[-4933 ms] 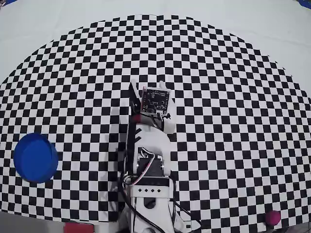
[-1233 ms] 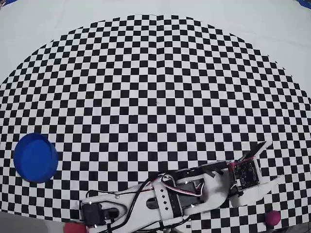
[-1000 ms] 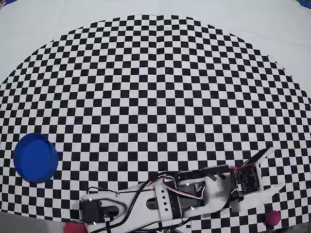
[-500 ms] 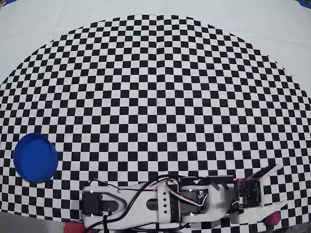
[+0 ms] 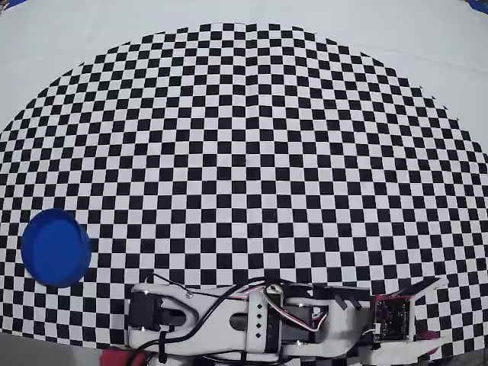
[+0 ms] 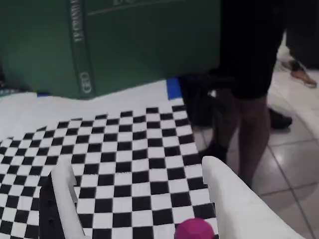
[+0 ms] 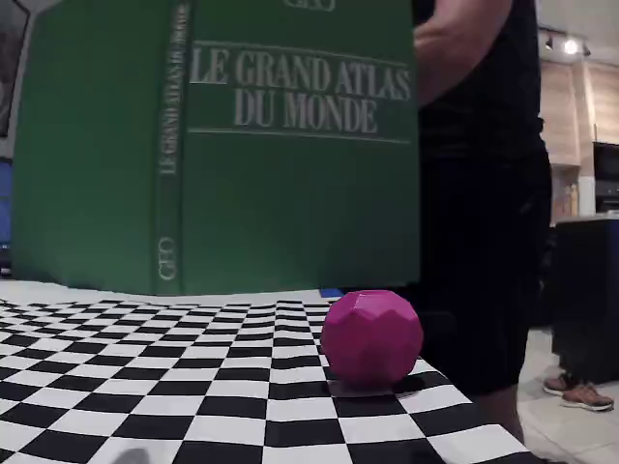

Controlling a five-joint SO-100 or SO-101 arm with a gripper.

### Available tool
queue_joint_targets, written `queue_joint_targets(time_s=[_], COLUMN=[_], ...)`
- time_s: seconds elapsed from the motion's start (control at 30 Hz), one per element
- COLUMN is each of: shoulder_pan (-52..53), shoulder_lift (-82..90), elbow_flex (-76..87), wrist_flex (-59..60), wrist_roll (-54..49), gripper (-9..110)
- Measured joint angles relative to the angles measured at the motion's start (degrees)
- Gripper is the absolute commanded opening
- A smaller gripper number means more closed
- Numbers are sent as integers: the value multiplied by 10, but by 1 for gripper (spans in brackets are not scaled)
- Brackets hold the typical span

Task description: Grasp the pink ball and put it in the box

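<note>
Sitting on the checkered mat [image 7: 145, 387] near its right edge in the fixed view, the ball [image 7: 372, 338] is a small faceted magenta sphere, matte and probably light and rigid. Being round, it will likely roll at a nudge, so the fingers should close across its widest part, squarely from both sides. In the wrist view it [image 6: 194, 230] lies at the bottom edge, between the two white fingers [image 6: 234, 199] and nearer the right one; only its top shows. The gripper [image 6: 142, 172] is spread wide and empty, apparently not touching the ball.

In the overhead view the ball is almost wholly hidden under the gripper [image 5: 427, 309] at the lower right; a pink sliver there cannot be told for certain. The box [image 5: 56, 248] lies at the far lower left, well apart. The arm [image 5: 252, 324] is cut off by the bottom edge. A green atlas [image 7: 222, 145] and a standing person [image 7: 479, 174] fill the background.
</note>
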Motion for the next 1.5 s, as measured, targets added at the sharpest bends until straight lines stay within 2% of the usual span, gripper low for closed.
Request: queue_joint_targets(time_s=[0.87, 1.5], shoulder_pan=[31, 39], shoulder_lift=[-4, -127], elbow_flex=[0, 0], wrist_flex=[0, -77], wrist_roll=[0, 0], gripper=[30, 29])
